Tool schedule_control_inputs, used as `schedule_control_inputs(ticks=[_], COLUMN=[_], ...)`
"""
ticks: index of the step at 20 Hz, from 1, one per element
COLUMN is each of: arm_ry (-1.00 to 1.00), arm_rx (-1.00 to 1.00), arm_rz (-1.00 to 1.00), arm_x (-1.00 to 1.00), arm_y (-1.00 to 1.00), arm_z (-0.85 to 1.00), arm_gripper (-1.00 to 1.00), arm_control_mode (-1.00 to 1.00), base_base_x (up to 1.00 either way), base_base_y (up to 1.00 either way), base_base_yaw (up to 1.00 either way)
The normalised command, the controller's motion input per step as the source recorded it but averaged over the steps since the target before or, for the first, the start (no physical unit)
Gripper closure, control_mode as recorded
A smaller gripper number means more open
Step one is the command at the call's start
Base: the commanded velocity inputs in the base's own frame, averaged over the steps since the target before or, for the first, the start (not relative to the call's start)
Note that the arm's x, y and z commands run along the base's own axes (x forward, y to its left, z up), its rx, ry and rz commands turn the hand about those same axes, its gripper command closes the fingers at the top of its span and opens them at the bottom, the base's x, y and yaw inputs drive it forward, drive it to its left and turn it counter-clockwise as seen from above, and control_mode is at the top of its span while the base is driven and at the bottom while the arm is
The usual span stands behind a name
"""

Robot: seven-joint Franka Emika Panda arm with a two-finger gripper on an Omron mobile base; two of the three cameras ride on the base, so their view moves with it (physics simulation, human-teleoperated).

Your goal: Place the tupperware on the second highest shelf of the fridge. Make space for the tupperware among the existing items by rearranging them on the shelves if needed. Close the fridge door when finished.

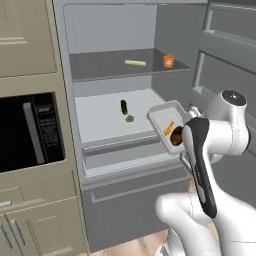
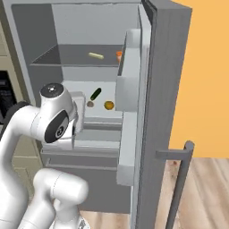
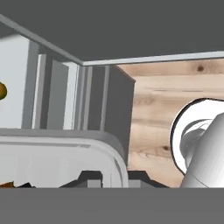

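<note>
The fridge (image 1: 67, 50) stands open. The tupperware (image 1: 167, 126), a pale tray with orange and brown food inside, hangs tilted at the right front corner of the broad white shelf (image 1: 100, 117). My gripper (image 3: 116, 177) is shut on the tupperware's rim (image 3: 65, 146), with a dark fingertip on each side of the wall. On the white shelf lie a dark green cucumber (image 1: 123, 107), a grey-brown lump (image 1: 129, 119) and a yellow-orange round fruit (image 2: 108, 105). The dark grey upper shelf (image 1: 100, 67) holds a pale yellow stick (image 1: 135, 63) and a small orange cup (image 1: 169, 61).
The fridge door (image 2: 165, 89) is swung wide open on the right, its grey bin ledges (image 2: 127, 71) facing inward. A black-fronted microwave (image 1: 27, 132) sits in beige cabinets left of the fridge. A drawer front (image 1: 125, 147) lies under the white shelf. Wood floor (image 2: 201, 188) lies beyond the door.
</note>
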Motion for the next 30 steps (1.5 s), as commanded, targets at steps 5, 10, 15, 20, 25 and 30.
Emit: schedule_control_inputs(ticks=[5,10,15,20,25,30], arm_ry=[0.00,0.00,0.10,0.03,0.00,0.01], arm_rx=[0.00,0.00,-0.03,0.00,0.06,0.23], arm_rz=[0.00,0.00,0.08,0.07,0.00,0.00], arm_x=[0.00,0.00,0.13,0.06,0.09,0.29], arm_y=[0.00,0.00,0.37,0.29,0.10,0.11], arm_z=[0.00,0.00,-0.64,-0.43,-0.13,0.00], arm_gripper=[1.00,1.00,1.00,1.00,1.00,1.00], arm_control_mode=[1.00,1.00,-1.00,-1.00,-1.00,-1.00], base_base_x=[0.70,0.39,0.00,0.00,0.00,0.00], base_base_y=[0.24,0.39,0.00,0.00,0.00,0.00], base_base_yaw=[0.07,0.11,0.00,0.00,0.00,0.00])
